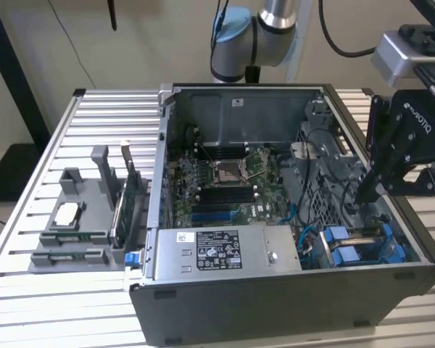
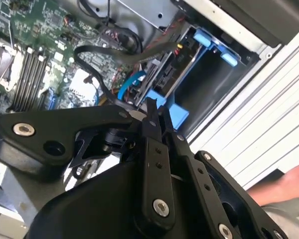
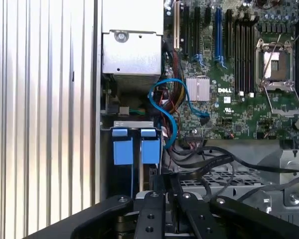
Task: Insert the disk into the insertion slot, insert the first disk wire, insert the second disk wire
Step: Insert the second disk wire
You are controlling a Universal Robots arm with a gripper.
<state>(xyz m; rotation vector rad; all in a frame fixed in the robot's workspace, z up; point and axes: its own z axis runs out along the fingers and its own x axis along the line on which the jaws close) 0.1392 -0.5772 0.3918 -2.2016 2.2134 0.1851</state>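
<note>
Blue carrier tabs show the disk (image 1: 348, 250) in the insertion slot (image 1: 391, 254) at the case's near right corner. Jaws pinch a black wire (image 2: 109, 52); slack cabling nearby could snag.

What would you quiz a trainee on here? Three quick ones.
1. True or false: the end effector hangs over the grey parts tray at the exterior view's left.
2. The carrier tabs in the insertion slot are: A red, B blue, C yellow.
3. What does the computer case stand on?

Key:
1. False; it is over the case's drive-bay end, at the exterior view's right.
2. B.
3. A slatted metal table.
</note>
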